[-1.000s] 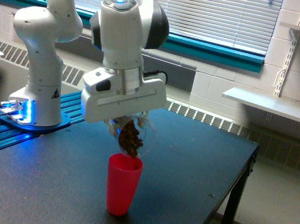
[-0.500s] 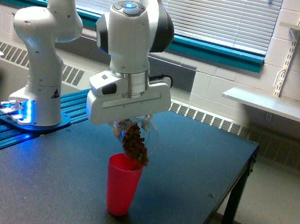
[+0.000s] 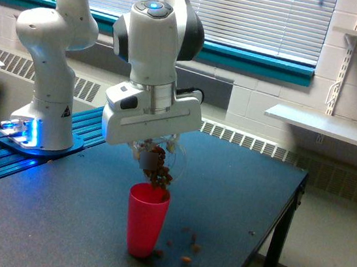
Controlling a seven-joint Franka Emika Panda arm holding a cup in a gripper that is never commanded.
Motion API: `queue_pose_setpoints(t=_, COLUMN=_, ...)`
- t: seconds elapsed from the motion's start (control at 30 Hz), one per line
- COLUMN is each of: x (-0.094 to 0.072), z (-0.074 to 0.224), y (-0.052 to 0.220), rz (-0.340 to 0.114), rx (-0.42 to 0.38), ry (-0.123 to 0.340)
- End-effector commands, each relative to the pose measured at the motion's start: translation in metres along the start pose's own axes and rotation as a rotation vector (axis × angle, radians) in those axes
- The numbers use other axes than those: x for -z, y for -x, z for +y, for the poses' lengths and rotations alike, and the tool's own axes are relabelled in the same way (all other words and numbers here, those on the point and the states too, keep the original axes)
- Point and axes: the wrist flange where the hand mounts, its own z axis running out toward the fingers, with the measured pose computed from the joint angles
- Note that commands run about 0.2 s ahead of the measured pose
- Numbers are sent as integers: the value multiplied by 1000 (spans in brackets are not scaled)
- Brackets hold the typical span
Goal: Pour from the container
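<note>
Dark tabletop (image 3: 235, 200) carries everything. Directly under the jaws hangs the clear container (image 3: 160, 160), tipped over the red cup (image 3: 146, 218); the gripper (image 3: 154, 151) clamps it. Stray nuts (image 3: 189, 243) suggest tipping slower, mouth centred above the rim.

I see gripper (image 3: 153, 149) clamped on tilted clear container (image 3: 162, 161) | brown pieces at its mouth, just above red cup (image 3: 146, 220) | several pieces lie scattered on dark table (image 3: 235, 200) beside the cup's base | fingers mostly hidden, I think.
</note>
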Motion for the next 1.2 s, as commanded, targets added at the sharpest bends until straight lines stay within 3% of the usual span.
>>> queue_pose_setpoints(t=0.03, x=6, z=1, y=6, rz=8, rx=-24, ry=-9)
queue_pose_setpoints(t=0.47, x=10, z=2, y=7, rz=-5, rx=-5, ry=30)
queue_pose_setpoints(t=1.2, x=5, z=8, y=-1, rz=1, rx=-42, ry=66)
